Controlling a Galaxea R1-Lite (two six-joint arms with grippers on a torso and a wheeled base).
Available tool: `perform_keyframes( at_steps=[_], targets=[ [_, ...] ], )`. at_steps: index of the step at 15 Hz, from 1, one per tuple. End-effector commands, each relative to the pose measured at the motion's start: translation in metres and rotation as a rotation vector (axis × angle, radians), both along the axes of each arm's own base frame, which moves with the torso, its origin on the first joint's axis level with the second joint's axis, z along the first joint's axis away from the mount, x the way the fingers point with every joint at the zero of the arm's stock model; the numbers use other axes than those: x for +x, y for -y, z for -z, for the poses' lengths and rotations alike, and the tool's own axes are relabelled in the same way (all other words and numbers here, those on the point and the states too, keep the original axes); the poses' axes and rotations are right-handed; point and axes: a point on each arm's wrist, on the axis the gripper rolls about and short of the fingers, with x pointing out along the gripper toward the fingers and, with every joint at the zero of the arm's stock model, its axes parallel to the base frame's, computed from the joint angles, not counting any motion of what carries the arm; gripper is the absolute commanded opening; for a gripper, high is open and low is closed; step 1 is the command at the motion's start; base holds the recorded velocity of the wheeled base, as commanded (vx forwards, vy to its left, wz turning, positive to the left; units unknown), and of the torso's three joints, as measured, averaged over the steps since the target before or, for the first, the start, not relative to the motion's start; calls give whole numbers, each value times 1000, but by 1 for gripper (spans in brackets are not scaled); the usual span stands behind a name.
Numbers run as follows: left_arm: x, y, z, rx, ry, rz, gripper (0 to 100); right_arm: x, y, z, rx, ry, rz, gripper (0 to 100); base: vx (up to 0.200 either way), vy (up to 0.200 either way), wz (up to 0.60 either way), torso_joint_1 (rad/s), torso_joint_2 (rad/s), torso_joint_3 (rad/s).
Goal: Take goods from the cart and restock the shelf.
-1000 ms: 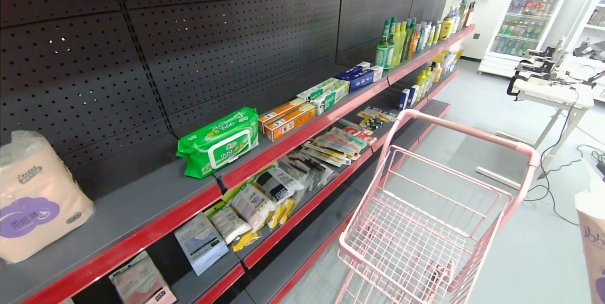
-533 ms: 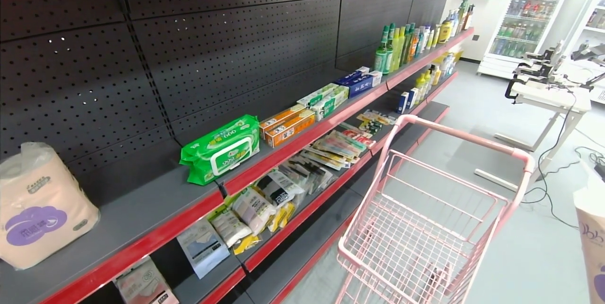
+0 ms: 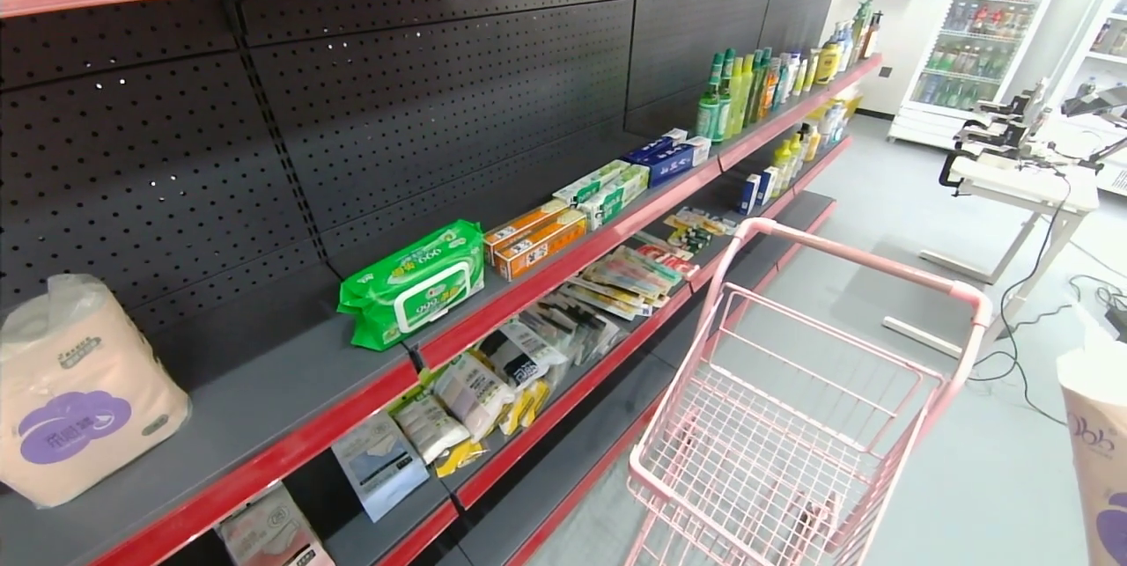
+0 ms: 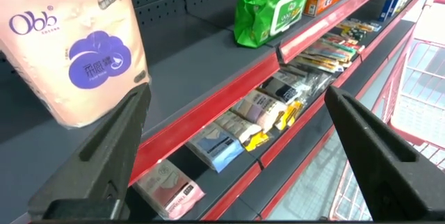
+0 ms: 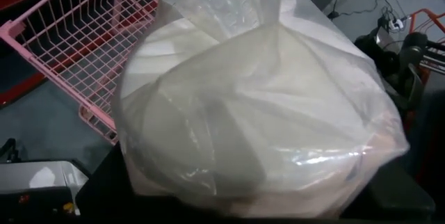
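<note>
Right end effector [image 5: 250,209] clamped on paper roll pack [image 5: 257,126]: cream rolls, clear wrap, purple print. Held up right of pink cart [image 3: 858,249], cut off at the edge; grip mostly hidden. Left end effector [image 4: 236,99] wide open, empty, near second pack [image 4: 76,50] on grey shelf [image 3: 264,390]. Plain grey floor [image 3: 968,478].

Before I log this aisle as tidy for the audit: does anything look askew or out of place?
Yes, on the lower shelf: the flat packets lie overlapping at mixed angles, a loose jumble, while the boxes above sit squared. Nothing looks spilled or torn.
</note>
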Motion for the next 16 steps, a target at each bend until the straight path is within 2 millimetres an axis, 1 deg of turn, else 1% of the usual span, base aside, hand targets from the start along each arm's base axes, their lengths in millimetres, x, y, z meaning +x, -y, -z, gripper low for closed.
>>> perform_keyframes(
  at_steps=[1,6,16],
  targets=[
    [0,0,0,0,-1,0,100,1,0,1,1,-7,1,0,0,0,600,7,2,-2],
    [0,0,0,0,-1,0,100,6,1,16,-42,11,-19,0,0,0,600,6,0,0],
    [0,0,0,0,-1,0,100,6,0,16,-35,11,-40,0,0,0,600,7,4,3]
  ],
)
